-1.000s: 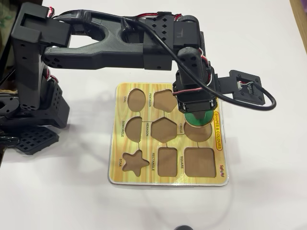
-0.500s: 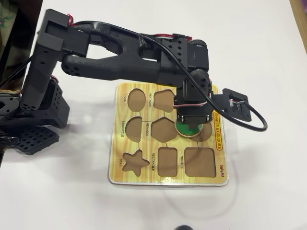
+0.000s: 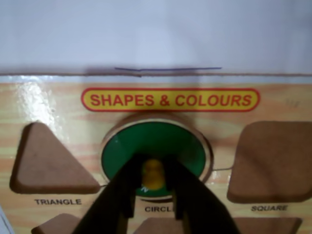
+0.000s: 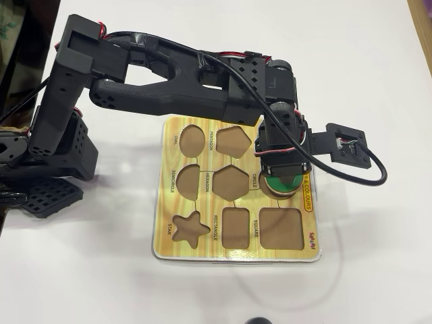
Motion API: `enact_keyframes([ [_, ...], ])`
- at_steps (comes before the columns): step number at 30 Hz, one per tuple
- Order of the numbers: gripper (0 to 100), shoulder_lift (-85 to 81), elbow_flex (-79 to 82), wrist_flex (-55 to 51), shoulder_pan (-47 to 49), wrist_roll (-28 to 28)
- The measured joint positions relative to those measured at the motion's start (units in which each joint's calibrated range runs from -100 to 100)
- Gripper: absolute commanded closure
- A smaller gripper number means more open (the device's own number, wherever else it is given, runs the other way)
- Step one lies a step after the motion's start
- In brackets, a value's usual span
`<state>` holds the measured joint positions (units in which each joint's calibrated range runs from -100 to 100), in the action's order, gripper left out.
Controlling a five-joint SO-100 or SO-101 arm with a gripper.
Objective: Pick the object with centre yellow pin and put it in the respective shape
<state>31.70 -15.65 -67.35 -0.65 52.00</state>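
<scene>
The hand point(image 3: 153, 187), grasping the yellow knob point(image 3: 153, 174), has moved the green disc point(image 3: 153, 146) onto the circle cut-out point(image 4: 294, 194) beneath it, so release looks next.

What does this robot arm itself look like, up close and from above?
The arm is matte black plastic, blocky, with rows of small holes. Red, white and black wires run along its joints, and a thick black cable loops to a small camera board. The gripper has two dark, tapering fingers.

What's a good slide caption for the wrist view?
Gripper pinching the yellow knob of the green disc at the CIRCLE cut-out.
</scene>
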Motion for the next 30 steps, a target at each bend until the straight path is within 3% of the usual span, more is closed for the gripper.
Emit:
enact_keyframes([
  [30, 99, -0.17, 3.15, 0.17, -1.87, -0.21],
])
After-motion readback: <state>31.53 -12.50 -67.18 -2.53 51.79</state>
